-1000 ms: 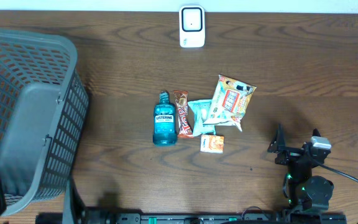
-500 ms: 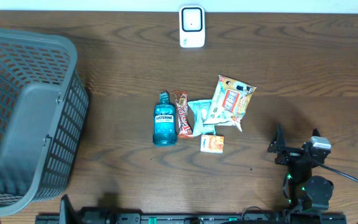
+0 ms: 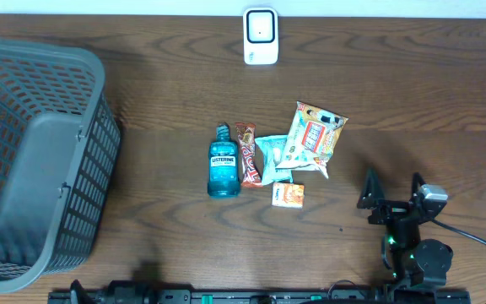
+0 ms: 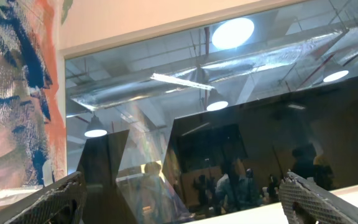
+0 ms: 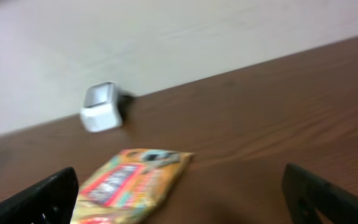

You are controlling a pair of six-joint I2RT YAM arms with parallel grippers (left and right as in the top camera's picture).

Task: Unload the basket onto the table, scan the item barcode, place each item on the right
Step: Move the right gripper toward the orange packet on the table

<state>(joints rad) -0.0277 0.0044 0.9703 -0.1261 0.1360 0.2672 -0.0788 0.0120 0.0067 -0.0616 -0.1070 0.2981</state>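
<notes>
Nearest the robot, the right gripper sits low on the table's right side with its jaws spread wide and nothing between them. From it, the cluster of items lies at about ten o'clock in the overhead view. Closest is the yellow snack bag, which also shows just ahead of the fingers in the right wrist view, then the small orange box. The bag's long axis runs roughly from twelve to six, tilted slightly toward one. Beyond these lie the pale green packet, the candy bar and the mouthwash bottle, each long from twelve to six. Farthest, at the twelve o'clock edge, stands the white scanner.

The left gripper is at the bottom-left edge of the overhead frame; its wrist camera points upward, fingers wide apart and empty. The right arm looks better placed to reach.
</notes>
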